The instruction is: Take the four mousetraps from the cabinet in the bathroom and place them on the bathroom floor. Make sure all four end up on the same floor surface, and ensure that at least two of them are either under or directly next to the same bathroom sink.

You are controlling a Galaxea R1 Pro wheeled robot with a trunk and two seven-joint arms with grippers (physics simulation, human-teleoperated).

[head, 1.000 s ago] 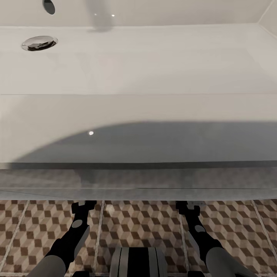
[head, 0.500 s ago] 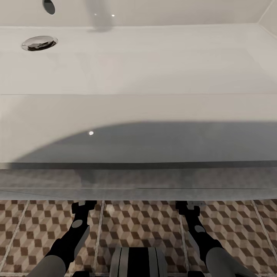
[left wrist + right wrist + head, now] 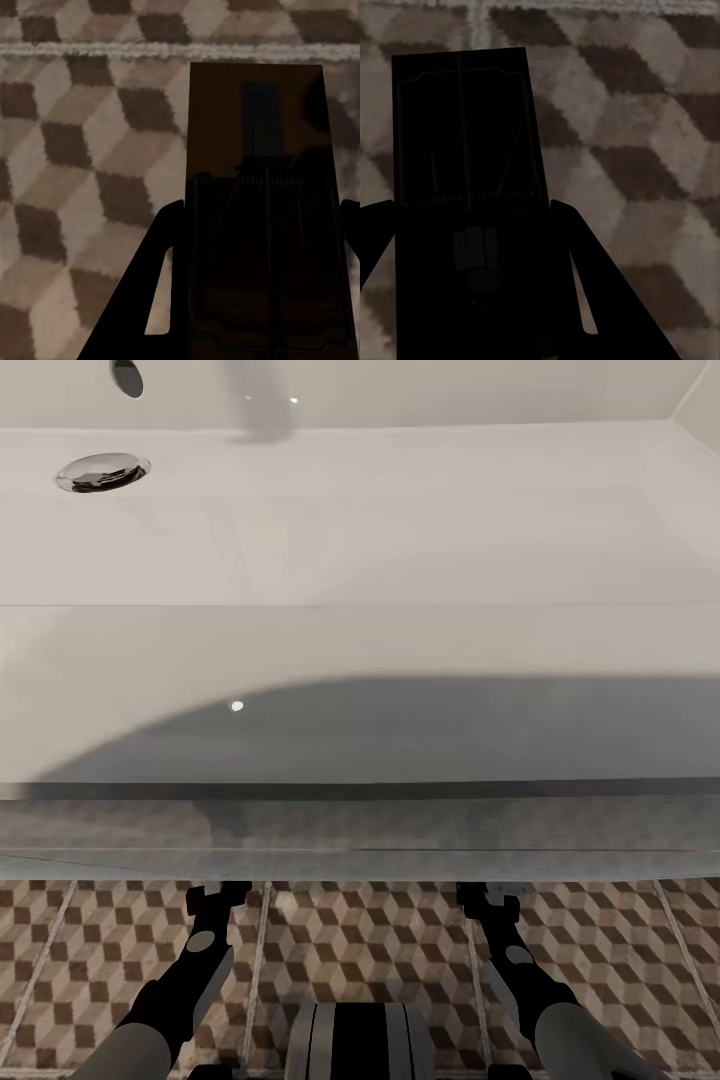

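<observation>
In the left wrist view, a mousetrap [image 3: 255, 135] shows as a dark flat board, wire parts on its face, with my left gripper [image 3: 262, 206] shut on its sides. It hangs close over the cube-patterned bathroom floor [image 3: 75, 150]. My right gripper [image 3: 471, 204] is shut on a second mousetrap [image 3: 461, 112] above the same tiles [image 3: 645, 150]. From the head view, the left gripper [image 3: 215, 900] and right gripper [image 3: 490, 900] reach forward under the front edge of the white sink [image 3: 360, 510], fingertips hidden. The cabinet is out of view.
The sink basin has a chrome drain [image 3: 103, 471] at its far left. Its front edge overhangs the patterned floor [image 3: 380, 940]. My trunk [image 3: 355, 1040] stands between the two arms, close to the vanity.
</observation>
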